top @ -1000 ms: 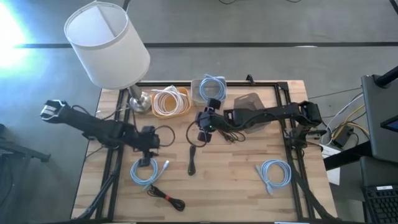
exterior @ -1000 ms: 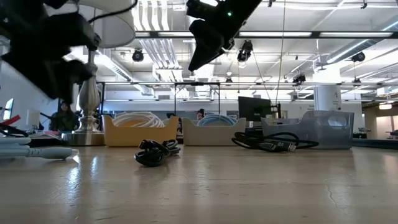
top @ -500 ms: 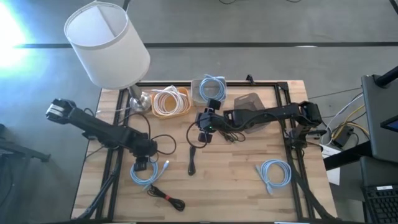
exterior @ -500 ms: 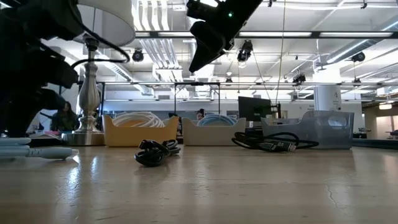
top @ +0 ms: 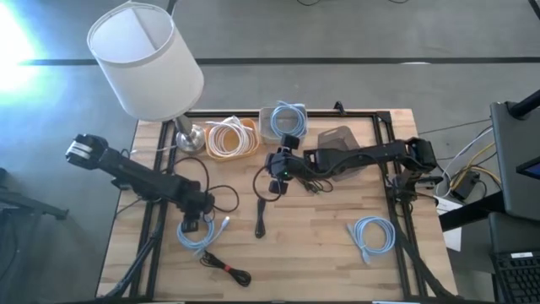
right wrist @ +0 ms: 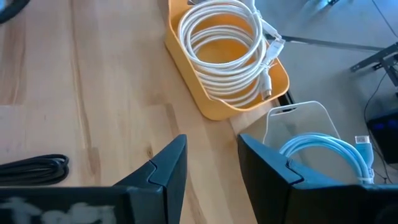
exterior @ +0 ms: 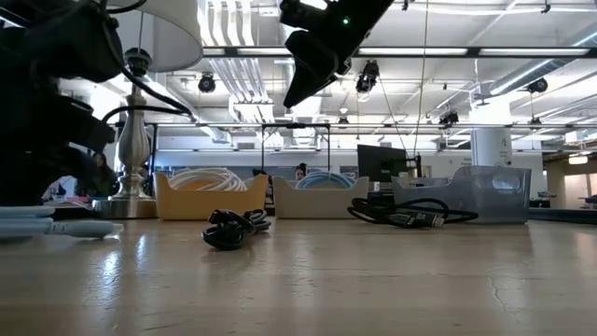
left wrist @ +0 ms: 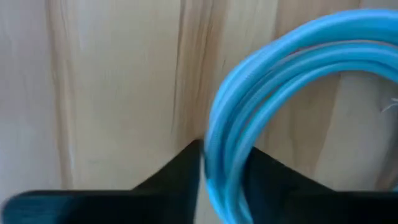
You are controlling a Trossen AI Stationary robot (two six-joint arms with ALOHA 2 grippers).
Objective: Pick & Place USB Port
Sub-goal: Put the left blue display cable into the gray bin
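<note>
A light blue coiled cable (top: 205, 237) lies flat on the wooden table near its left front. My left gripper (top: 196, 223) is down on the far side of this coil; in the left wrist view the blue strands (left wrist: 267, 68) run between its two dark fingers (left wrist: 225, 171). My right gripper (top: 278, 181) hangs above the middle of the table, touching nothing. Its fingers (right wrist: 212, 168) are slightly apart, and it shows high up in the low view (exterior: 303, 79). My left gripper pinches the bundled strands on one side of the blue coil (left wrist: 222, 155) between its two fingers. The fingers come from above, pointing down, and stand across the strands. The coil lies on the table.
A second blue coil (top: 374, 235) lies at right front, and a black cable (top: 224, 269) at left front. A black bundle (top: 261, 217) and loose black cables (top: 314, 182) lie mid-table. Along the far edge stand a yellow tray of white cable (top: 229, 138), a tray of blue cable (top: 285, 120), a clear bin (top: 339, 139) and a lamp (top: 148, 63).
My left gripper has moved toward the table's near edge and down onto the blue coil, then stayed there. The right arm has kept still.
</note>
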